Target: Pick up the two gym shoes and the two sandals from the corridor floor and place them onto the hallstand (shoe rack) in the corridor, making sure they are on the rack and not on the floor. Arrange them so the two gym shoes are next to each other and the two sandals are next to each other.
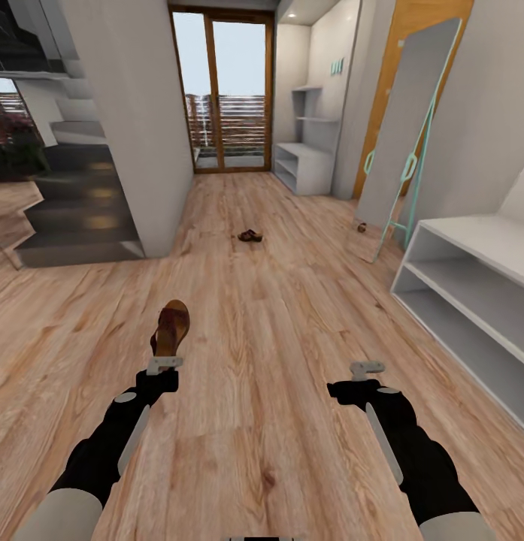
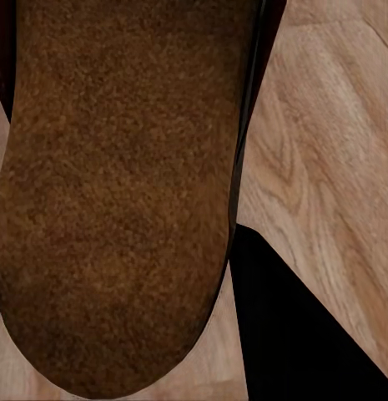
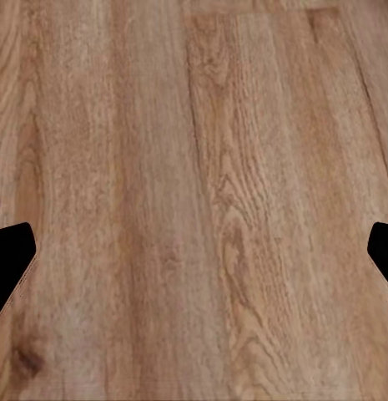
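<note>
One sandal (image 1: 171,328) held by left gripper (image 1: 164,365); second sandal (image 1: 250,236) on floor (image 1: 277,315).
Left jaws are clamped on the sandal's heel end; its sole (image 2: 118,192) extends forward past them, above the floor. Right gripper (image 1: 367,370) hangs over bare planks, jaws apart, holding nothing. The second sandal lies well ahead, mid-corridor. Hallstand (image 1: 303,161) stands far ahead on the right; a white bench (image 1: 472,293) is near right.
</note>
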Tool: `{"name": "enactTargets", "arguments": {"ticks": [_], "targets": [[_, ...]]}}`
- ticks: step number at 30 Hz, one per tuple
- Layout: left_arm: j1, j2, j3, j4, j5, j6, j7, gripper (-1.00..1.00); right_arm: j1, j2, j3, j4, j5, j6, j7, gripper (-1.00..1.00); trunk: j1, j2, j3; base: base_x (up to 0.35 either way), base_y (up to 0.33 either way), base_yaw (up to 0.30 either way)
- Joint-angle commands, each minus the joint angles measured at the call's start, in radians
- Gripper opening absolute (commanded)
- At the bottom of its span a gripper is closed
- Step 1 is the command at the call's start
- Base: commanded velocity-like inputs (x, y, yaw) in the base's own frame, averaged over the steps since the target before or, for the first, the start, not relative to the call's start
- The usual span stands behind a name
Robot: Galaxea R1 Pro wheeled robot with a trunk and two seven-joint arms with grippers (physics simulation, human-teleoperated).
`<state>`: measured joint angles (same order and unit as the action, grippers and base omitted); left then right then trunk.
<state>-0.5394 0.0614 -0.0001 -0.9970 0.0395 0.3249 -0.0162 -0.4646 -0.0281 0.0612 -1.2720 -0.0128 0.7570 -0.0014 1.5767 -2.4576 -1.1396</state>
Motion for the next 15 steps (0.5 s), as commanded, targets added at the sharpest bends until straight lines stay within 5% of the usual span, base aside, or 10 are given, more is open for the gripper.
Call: {"name": "enactTargets", "arguments": {"ticks": [1,15], "targets": [[-0.001,0.000,0.000,-0.002,0.000,0.006,-0.004,-1.00,0.000,-0.001,0.001,-0.001,-0.001,0.004,0.000,1.00,0.000,0.000,-0.001,0.286,-0.218,0.298],[-0.001,0.000,0.000,-0.002,0.002,0.006,-0.004,-1.00,0.000,-0.001,0.001,-0.001,-0.001,0.004,0.000,1.00,0.000,0.000,0.015,0.284,-0.220,0.233]]}}
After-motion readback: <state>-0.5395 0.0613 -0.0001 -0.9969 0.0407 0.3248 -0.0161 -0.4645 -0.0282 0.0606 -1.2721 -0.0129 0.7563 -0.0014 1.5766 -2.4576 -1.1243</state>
